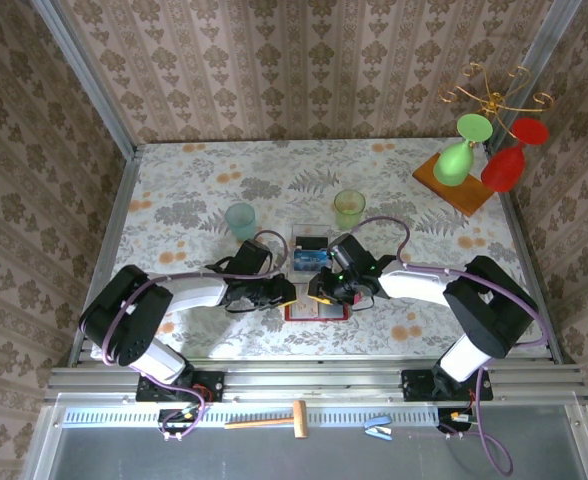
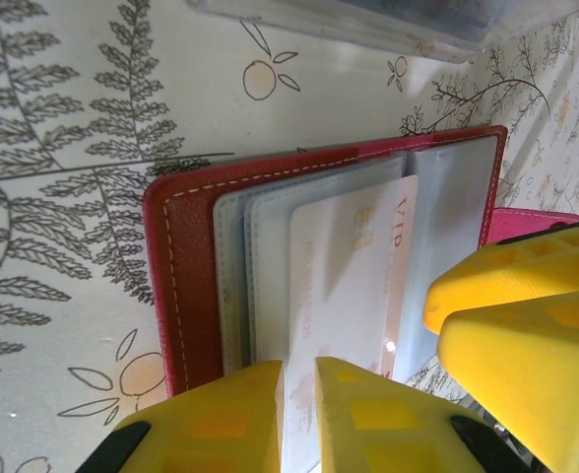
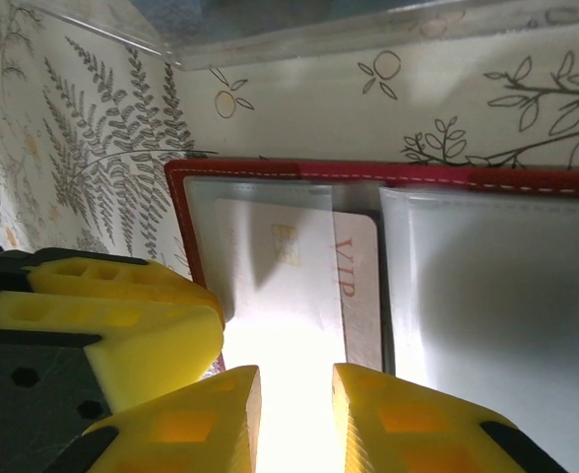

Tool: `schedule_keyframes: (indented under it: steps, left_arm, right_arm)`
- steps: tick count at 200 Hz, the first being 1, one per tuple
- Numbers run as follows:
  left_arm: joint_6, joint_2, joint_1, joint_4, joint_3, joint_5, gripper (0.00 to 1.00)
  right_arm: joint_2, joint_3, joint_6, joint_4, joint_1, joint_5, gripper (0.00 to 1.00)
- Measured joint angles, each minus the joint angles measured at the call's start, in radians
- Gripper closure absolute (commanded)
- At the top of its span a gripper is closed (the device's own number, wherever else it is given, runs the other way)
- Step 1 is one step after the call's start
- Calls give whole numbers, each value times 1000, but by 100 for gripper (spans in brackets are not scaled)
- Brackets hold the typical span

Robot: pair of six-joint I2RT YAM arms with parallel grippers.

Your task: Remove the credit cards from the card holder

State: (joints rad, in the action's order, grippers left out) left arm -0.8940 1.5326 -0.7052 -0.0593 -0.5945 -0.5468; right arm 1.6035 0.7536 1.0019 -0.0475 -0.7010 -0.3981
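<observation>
The red card holder (image 1: pixel 316 313) lies open on the patterned table, its grey pockets (image 3: pixel 486 296) facing up. A white-pink credit card (image 2: pixel 353 266) marked VIP sticks partway out of a pocket (image 3: pixel 289 286). My left gripper (image 2: pixel 299 370) comes in from the left (image 1: pixel 286 292). Its tips rest on the card's near end with only a thin slit between them and nothing pinched. My right gripper (image 3: pixel 296 379) faces it from the right (image 1: pixel 324 293), fingers a little apart, straddling the same card. Each gripper's yellow fingers (image 2: pixel 516 325) show in the other wrist view (image 3: pixel 122 325).
A clear plastic box (image 1: pixel 312 248) with something blue in it stands just behind the card holder. Behind it are a teal cup (image 1: pixel 242 220) and a green cup (image 1: pixel 349 208). A wooden stand (image 1: pixel 459 185) with green and red glasses sits at the back right.
</observation>
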Motion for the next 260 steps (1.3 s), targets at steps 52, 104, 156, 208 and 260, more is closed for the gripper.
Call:
schedule_keyframes:
  steps: [52, 104, 156, 208, 260]
  left_arm:
    - [0, 0, 0, -1, 5, 0, 83]
    - [0, 0, 0, -1, 5, 0, 83]
    - [0, 0, 0, -1, 5, 0, 83]
    - [0, 0, 0, -1, 7, 0, 83]
    - [0, -2, 0, 5, 8, 0, 83]
  right_arm:
    - [32, -5, 0, 17, -5, -6, 72]
    - [38, -2, -12, 1, -5, 1, 72]
    - [37, 19, -42, -58, -5, 29, 72]
    - [24, 32, -65, -111, -5, 57, 72]
    - [5, 33, -80, -145, -5, 77, 72]
